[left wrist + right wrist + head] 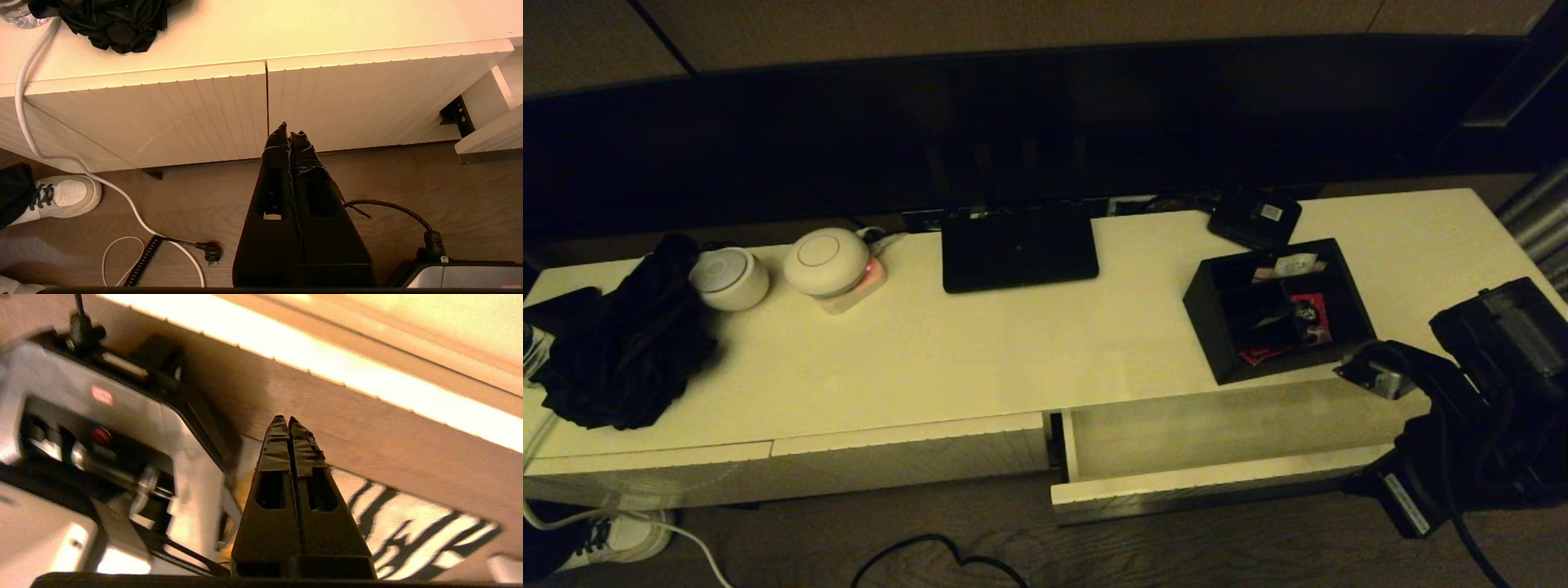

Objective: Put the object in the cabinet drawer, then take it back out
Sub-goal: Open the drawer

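Black divided box point(1278, 306) with red and white packets sits on the white cabinet surface point(980, 343), just behind the pulled-out right-hand drawer point(1217, 457), whose right end is hidden by the right arm. Right end effector point(289, 420) is pressed closed and empty, low beside the drawer front. Left end effector point(290, 132), also closed and empty, hangs before the closed ribbed drawer fronts point(196, 118).
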